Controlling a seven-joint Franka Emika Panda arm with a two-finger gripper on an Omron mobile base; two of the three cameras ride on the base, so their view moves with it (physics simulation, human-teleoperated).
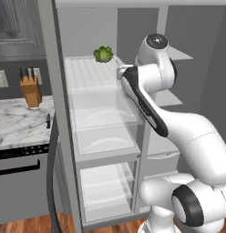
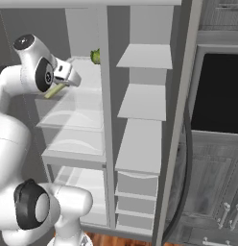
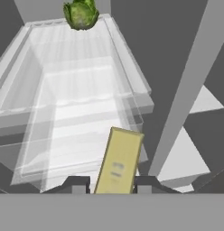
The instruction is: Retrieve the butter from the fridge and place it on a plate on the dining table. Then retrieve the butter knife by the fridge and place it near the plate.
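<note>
The two-finger end effector [image 3: 112, 186] is clamped on the thin pale-yellow butter stick [image 3: 119, 161], holding it in front of the white shelves of the open tall grey fridge [image 1: 58, 136]. A green leafy vegetable [image 3: 81, 13] sits on the top shelf.

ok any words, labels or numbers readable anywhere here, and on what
Nothing is readable.
Pale-yellow butter stick held in the pincer: two small grey marks on its face, too blurred to read.
Tall grey fridge, its white shelves and the tan wooden knife block: no text.
</note>
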